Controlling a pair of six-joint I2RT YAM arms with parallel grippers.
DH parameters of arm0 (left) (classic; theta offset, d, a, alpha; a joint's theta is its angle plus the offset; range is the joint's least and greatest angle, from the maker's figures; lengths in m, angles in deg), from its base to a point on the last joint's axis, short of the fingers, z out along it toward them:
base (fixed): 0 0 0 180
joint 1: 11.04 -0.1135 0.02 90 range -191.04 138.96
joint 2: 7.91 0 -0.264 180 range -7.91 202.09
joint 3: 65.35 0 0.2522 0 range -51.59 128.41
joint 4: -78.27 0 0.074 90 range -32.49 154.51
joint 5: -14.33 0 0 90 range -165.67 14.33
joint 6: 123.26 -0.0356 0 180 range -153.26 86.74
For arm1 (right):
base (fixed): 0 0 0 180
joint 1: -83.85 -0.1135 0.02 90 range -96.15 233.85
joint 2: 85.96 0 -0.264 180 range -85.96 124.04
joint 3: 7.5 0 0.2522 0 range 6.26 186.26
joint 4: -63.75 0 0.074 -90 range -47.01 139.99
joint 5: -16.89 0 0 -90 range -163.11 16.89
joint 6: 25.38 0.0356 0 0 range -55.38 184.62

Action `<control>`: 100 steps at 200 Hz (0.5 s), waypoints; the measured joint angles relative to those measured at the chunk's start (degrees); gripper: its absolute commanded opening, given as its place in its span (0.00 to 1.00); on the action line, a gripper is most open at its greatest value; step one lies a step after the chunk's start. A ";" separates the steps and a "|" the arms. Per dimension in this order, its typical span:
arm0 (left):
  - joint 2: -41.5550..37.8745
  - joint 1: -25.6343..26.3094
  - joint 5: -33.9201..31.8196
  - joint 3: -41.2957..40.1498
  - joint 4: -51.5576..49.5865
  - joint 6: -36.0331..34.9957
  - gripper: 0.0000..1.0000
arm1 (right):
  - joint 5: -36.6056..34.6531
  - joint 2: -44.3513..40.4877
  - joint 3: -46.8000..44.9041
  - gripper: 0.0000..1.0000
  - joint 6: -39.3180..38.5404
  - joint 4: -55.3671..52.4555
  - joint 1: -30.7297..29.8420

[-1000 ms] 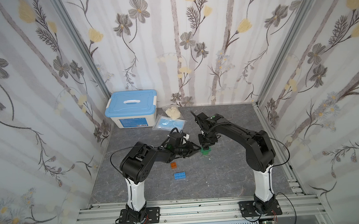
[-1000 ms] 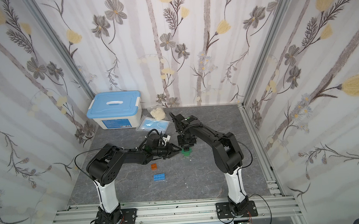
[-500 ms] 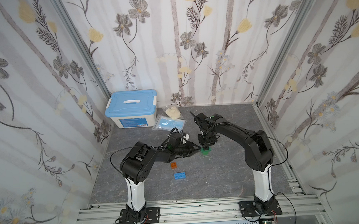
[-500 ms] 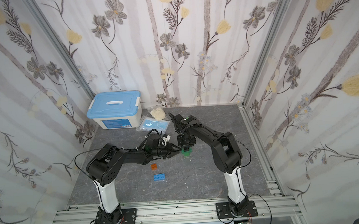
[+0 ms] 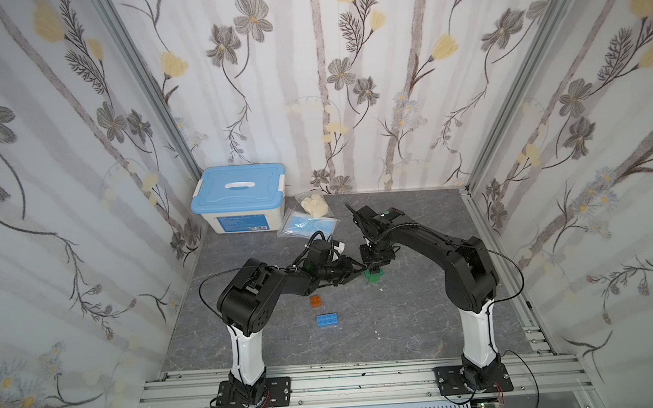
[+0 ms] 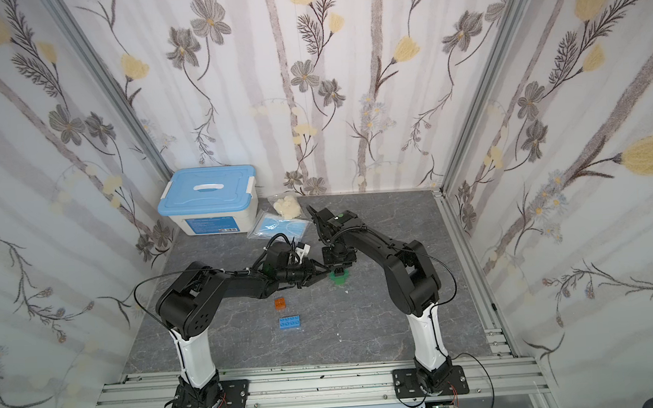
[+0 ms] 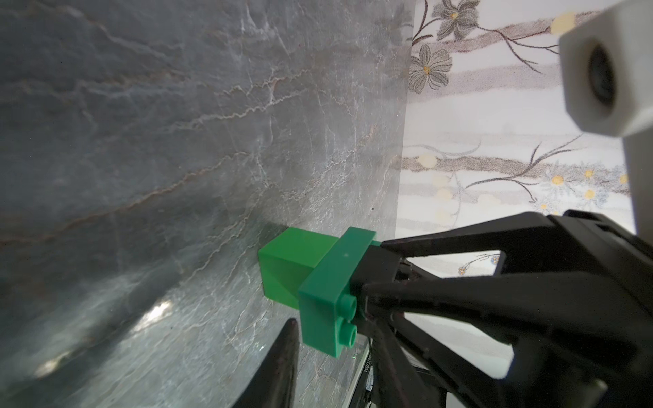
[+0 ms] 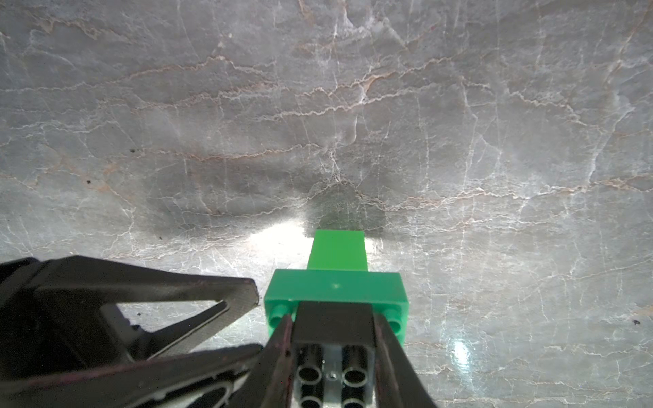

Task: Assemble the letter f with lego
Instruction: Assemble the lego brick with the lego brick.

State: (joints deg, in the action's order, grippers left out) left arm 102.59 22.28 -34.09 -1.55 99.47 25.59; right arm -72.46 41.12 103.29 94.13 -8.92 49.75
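**Work cell, top and wrist views.** A grey, marble-veined tabletop (image 5: 421, 323) is forming the floor of the cell. Floral-papered walls (image 5: 310, 97) are enclosing it on three sides, with aluminium posts (image 5: 147, 95) running up the corners. A slotted rail (image 5: 347, 378) is carrying both arm bases along the near edge. A white box with a blue lid (image 5: 239, 196) is sitting in the far left corner. A clear bag of blue masks (image 5: 307, 225) and a pouch of cream pieces (image 5: 315, 205) are lying just beside it.

Near the middle of the tabletop the green lego (image 8: 335, 286) is standing upright as a T. Its narrow part is resting on the surface and its wider part is lying across the top, studs up.

The right gripper (image 8: 332, 318) is pointing down and clamping the black lego (image 7: 372, 268) between its fingers. The black lego is bearing against the middle of the studded top of the green lego.

The left gripper (image 8: 258, 321) is reaching in low from the side, its jaws narrow and closing on one overhanging end of the wider part. One fingertip (image 7: 290, 332) is lying on the table side and the other on the studded side, with contact only at the very tips.

The orange lego (image 5: 315, 300) and the light-blue lego (image 5: 327, 320) are lying loose and near each other, on the near side of the left forearm and apart from both grippers.
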 measured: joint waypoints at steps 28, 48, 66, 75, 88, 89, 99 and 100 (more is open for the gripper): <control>-0.11 0.00 0.00 0.00 -0.04 0.00 0.38 | 0.00 0.07 -0.17 0.33 0.02 0.15 0.00; -0.61 0.00 0.00 0.00 -0.07 -0.02 0.39 | 0.00 0.04 -0.37 0.33 0.07 0.33 0.00; -1.27 -0.02 0.00 0.00 -0.48 -0.22 0.44 | 0.00 -0.09 -0.52 0.33 0.15 0.48 0.00; -1.53 -0.02 0.00 0.00 -0.81 -0.42 0.47 | 0.00 -0.26 -0.59 0.34 0.17 0.55 0.00; -1.88 -0.02 -0.02 0.13 -1.75 -0.61 0.49 | 0.00 -0.48 -0.68 0.35 0.17 0.66 0.00; -1.92 -0.02 -0.02 0.15 -1.84 -0.66 0.50 | 0.00 -0.52 -0.66 0.35 0.17 0.66 0.00; -2.16 -0.04 -0.04 0.37 -2.73 -0.92 0.51 | 0.00 -0.81 -0.48 0.36 0.17 0.63 0.00; -2.16 -0.04 -0.02 0.42 -2.78 -0.94 0.52 | 0.00 -0.83 -0.46 0.36 0.17 0.61 0.00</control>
State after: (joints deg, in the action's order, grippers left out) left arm 100.43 22.23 -34.11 -1.13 96.69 24.65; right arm -72.46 40.29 102.83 94.31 -8.31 49.75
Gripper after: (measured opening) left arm 0.499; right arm 0.350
